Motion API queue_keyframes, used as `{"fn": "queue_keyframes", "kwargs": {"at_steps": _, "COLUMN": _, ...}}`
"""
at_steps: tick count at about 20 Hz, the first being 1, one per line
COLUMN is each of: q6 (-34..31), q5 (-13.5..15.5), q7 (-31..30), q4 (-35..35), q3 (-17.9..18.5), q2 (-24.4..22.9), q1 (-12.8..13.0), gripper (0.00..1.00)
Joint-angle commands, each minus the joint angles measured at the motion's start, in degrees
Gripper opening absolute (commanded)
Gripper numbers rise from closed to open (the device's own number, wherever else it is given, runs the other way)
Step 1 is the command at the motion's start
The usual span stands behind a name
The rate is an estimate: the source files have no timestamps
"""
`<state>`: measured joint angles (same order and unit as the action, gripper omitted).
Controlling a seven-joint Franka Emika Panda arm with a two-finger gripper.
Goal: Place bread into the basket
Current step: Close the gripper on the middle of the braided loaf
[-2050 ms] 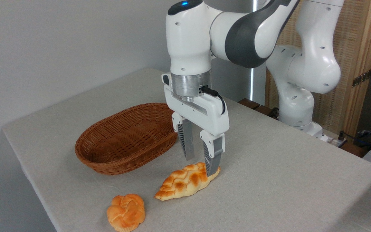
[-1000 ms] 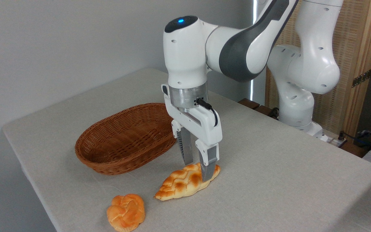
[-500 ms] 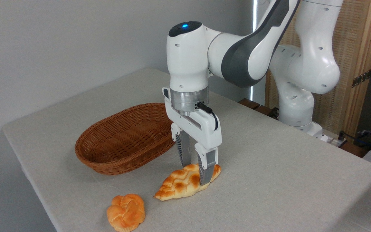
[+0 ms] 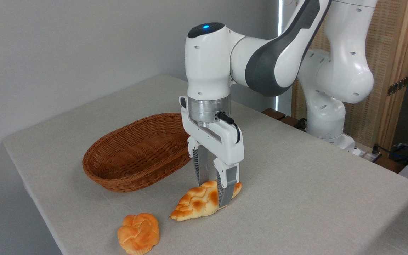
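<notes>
1. On the counter (image 4: 296,198), which is covered with a pale grey cloth, the bread (image 4: 198,202) lies near the front edge, a long braided loaf with browned plaits and pointed ends.
2. Its left tip rests on the cloth; its right end sits between the two grey fingers (image 4: 226,187) of the claw (image 4: 214,193).
3. The claw points straight down from the white arm (image 4: 260,60) and is open around the right part of the loaf, one finger on the near side and one on the far side, not closed on the crust.
4. Whether the right end of the loaf is raised off the cloth I cannot tell.
5. The basket (image 4: 136,152), an oval of brown woven wicker with a flared rim, stands behind and to the left of the loaf, apart from it, and nothing lies inside.
6. The claw's white housing overlaps the basket's right rim in this view; whether they touch is unclear.
7. A small round knotted bun (image 4: 138,233) sits at the front left corner, near the loaf's left tip but not touching it.
8. A black cable (image 4: 233,124) loops from the wrist flange down to the claw's body.
9. Behind the arm, a wooden-framed woven panel (image 4: 391,53) stands at the right.
</notes>
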<state>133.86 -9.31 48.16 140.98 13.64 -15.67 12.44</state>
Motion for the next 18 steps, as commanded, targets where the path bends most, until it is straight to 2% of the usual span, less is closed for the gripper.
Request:
{"fn": "queue_keyframes", "kwargs": {"at_steps": 1, "q6": 1.8, "q5": -1.1, "q7": 0.3, "q4": 0.6, "q3": 1.3, "q2": -0.2, "q1": 0.9, "gripper": 0.97}}
{"fn": "queue_keyframes", "kwargs": {"at_steps": 5, "q6": 4.0, "q5": -1.1, "q7": 0.3, "q4": 0.7, "q3": 1.2, "q2": 0.5, "q1": 0.9, "gripper": 0.78}}
{"fn": "queue_keyframes", "kwargs": {"at_steps": 7, "q6": 4.3, "q5": -1.1, "q7": 0.4, "q4": 0.7, "q3": 1.2, "q2": 0.5, "q1": 0.9, "gripper": 0.64}}
{"fn": "queue_keyframes", "kwargs": {"at_steps": 10, "q6": 4.4, "q5": -1.1, "q7": 0.4, "q4": 0.7, "q3": 1.2, "q2": 0.6, "q1": 1.0, "gripper": 0.51}}
{"fn": "queue_keyframes", "kwargs": {"at_steps": 14, "q6": 4.4, "q5": -1.1, "q7": 0.4, "q4": 0.7, "q3": 1.2, "q2": 0.6, "q1": 1.4, "gripper": 0.43}}
{"fn": "queue_keyframes", "kwargs": {"at_steps": 18, "q6": 4.4, "q5": -1.1, "q7": 0.4, "q4": 0.7, "q3": 1.2, "q2": 0.6, "q1": 1.4, "gripper": 0.43}}
